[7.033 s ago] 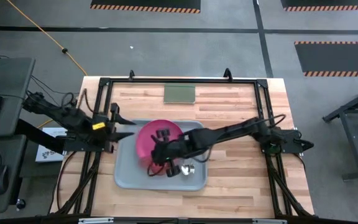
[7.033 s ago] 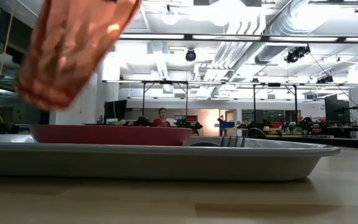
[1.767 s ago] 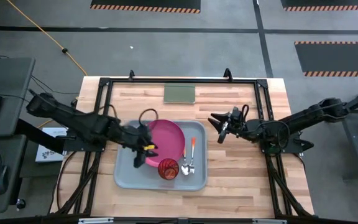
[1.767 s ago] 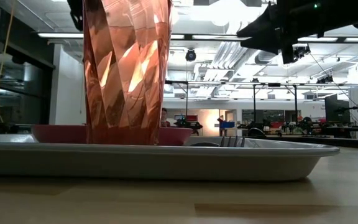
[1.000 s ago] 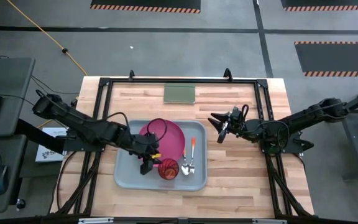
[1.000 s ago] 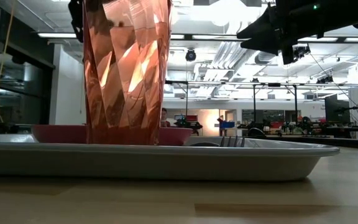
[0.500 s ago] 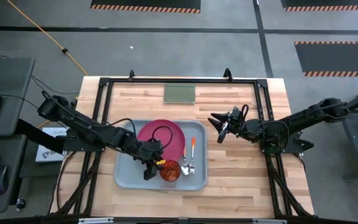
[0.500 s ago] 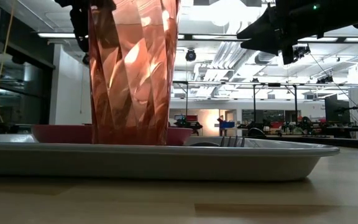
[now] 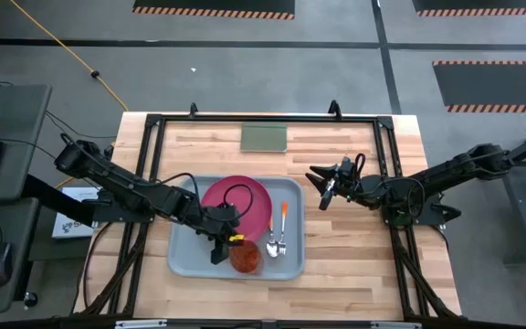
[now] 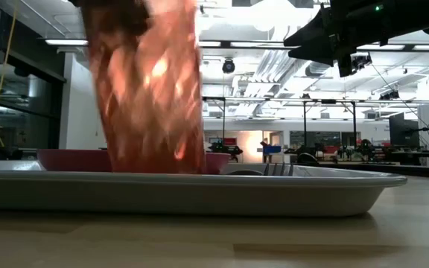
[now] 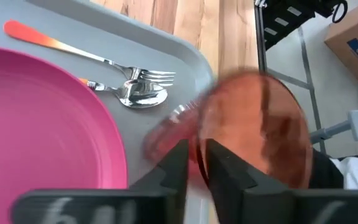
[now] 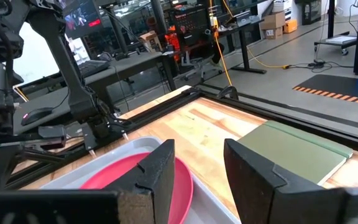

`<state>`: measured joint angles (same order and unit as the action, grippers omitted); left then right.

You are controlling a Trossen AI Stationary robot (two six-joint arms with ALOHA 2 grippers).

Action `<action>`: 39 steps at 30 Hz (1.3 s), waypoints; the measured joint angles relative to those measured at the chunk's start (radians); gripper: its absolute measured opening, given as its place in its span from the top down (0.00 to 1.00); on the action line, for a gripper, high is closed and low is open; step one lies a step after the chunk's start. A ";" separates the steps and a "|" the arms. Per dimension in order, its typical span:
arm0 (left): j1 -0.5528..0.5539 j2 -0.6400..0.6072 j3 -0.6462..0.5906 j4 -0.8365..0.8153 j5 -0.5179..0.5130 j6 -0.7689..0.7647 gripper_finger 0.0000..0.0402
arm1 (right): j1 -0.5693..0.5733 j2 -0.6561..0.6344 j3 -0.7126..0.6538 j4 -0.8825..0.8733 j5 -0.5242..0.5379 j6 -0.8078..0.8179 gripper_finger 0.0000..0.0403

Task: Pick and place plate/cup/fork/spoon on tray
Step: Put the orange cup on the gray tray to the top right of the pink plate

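The red-orange cup [image 9: 247,257] stands blurred and leaning on the grey-blue tray [image 9: 185,260], near the tray's near edge. My left gripper [image 9: 231,242] is shut on it. In the low view the cup [image 10: 151,89] fills the left, its base down at the tray [image 10: 199,193]. The pink plate [image 9: 245,206] lies on the tray's far half. The fork [image 11: 104,59] and spoon [image 11: 142,95] lie side by side right of the plate. My right gripper [image 9: 322,187] hangs open over bare wood right of the tray, holding nothing. My left gripper has the cup's wall at the rim [image 11: 199,152] pinched between its two fingers. One finger [image 11: 221,171] seems to be inside the mouth and the other [image 11: 178,168] outside. The fingers slant down from the table's left. The cup tilts, its base low at the tray floor.
A flat green rectangle [image 9: 264,138] lies on the wood near the far edge, also in the right wrist view [image 12: 291,152]. Black frame rails run round the table. Bare wood lies right of and in front of the tray.
My left gripper has moved toward the table's right edge, over the plate's near rim, up to the cup. The cup, upright and sharp a second ago, now leans and blurs and has shifted a little toward the near edge, base still low on the tray.
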<state>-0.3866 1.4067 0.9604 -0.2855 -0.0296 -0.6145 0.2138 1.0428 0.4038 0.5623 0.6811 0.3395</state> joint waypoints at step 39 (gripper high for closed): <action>-0.229 -0.093 0.304 -0.948 -0.223 -0.228 1.00 | 0.000 0.000 0.000 -0.020 -0.002 -0.001 0.68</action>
<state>-0.6154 1.3142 1.2643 -1.2336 -0.2525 -0.8421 0.2136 1.0428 0.4038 0.5419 0.6794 0.3389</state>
